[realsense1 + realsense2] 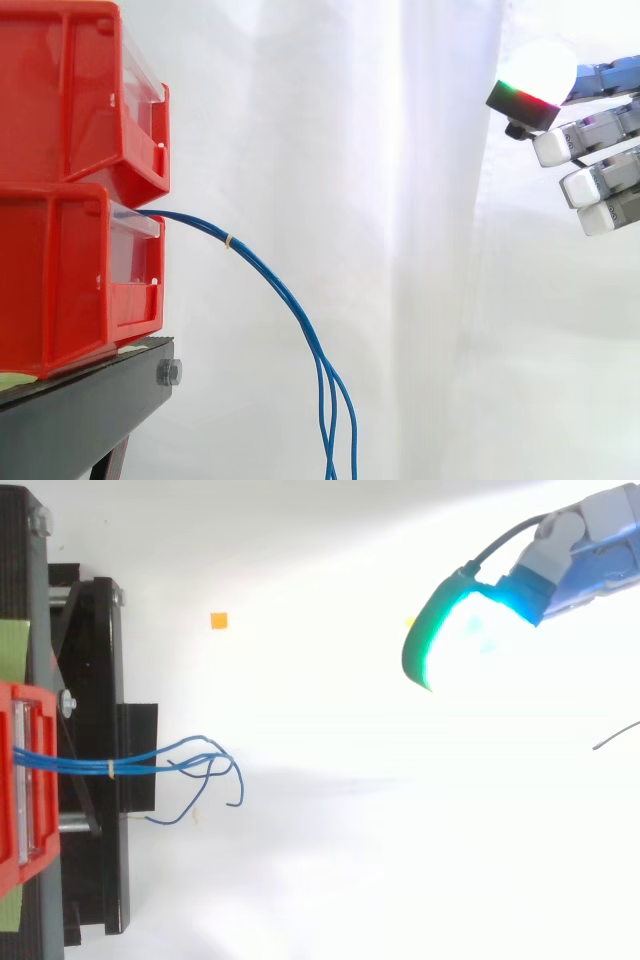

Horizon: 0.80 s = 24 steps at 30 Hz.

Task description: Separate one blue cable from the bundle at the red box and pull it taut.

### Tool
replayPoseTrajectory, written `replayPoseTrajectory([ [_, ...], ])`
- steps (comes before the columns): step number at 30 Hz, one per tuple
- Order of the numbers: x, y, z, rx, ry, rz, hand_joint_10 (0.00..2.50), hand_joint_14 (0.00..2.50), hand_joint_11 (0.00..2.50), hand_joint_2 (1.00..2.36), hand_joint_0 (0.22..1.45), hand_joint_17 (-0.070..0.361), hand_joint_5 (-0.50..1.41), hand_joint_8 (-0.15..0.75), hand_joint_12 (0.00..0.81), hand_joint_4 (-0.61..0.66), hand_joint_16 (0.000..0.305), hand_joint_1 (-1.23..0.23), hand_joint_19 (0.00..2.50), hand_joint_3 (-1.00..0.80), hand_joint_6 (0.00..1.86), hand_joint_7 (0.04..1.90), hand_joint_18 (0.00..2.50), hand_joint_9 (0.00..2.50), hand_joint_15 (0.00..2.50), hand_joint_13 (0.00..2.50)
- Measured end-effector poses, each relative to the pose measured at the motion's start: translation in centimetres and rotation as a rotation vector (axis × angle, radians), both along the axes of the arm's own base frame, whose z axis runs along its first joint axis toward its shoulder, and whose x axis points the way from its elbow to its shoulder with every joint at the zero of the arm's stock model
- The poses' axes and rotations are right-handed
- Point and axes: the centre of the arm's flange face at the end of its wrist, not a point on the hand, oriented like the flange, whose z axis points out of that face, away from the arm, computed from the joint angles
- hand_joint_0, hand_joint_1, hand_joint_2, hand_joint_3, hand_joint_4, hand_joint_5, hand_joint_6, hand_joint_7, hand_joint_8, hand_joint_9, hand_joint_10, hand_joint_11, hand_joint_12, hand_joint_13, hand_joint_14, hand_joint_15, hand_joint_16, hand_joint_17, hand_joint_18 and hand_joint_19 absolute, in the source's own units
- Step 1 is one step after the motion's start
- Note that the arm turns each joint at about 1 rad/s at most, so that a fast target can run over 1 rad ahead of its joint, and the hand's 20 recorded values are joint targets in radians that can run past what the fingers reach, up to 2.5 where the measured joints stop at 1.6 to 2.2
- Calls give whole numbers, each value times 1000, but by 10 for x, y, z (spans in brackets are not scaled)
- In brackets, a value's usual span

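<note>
Robot hand (600, 182) open, empty, far from one blue cable bundle (227, 240), two red bins (60, 280)

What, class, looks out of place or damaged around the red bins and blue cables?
Nothing looks damaged or spilled. The blue cables droop slack from the lower red bin, tied by a small band; the hand hovers well apart, fingers straight.

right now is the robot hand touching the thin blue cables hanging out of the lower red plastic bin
No, the hand sits apart at the right edge, with white curtain between it and the thin blue cables.
</note>
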Motion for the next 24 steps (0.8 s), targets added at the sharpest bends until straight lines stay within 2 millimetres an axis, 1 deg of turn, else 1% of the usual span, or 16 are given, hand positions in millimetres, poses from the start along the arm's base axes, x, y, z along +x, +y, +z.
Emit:
replayPoseTrajectory([
  [1, 0, 0, 0, 0, 0, 0, 8, 14, 289, 1000, 456, 117, -229, 109, 303, 4, 52, -566, 435, -500, 501, 691, 146, 455, 369, 518],
  [4, 0, 0, 0, 0, 0, 0, 8, 14, 280, 1000, 456, 118, -237, 104, 313, 3, 53, -570, 440, -500, 501, 688, 150, 409, 376, 501],
  [10, 0, 0, 0, 0, 1, 0, 8, 14, 284, 1000, 453, 120, -240, 125, 318, 7, 53, -606, 431, -500, 501, 690, 154, 386, 364, 475],
  [22, 0, 0, 0, 0, 1, 0, 8, 14, 290, 1000, 461, 120, -236, 143, 317, 29, 54, -596, 465, -500, 501, 687, 186, 382, 370, 474],
  [24, 0, 0, 0, 0, 1, 0, 9, 14, 287, 1000, 465, 122, -235, 152, 318, 33, 54, -585, 456, -500, 501, 687, 221, 393, 374, 498],
])
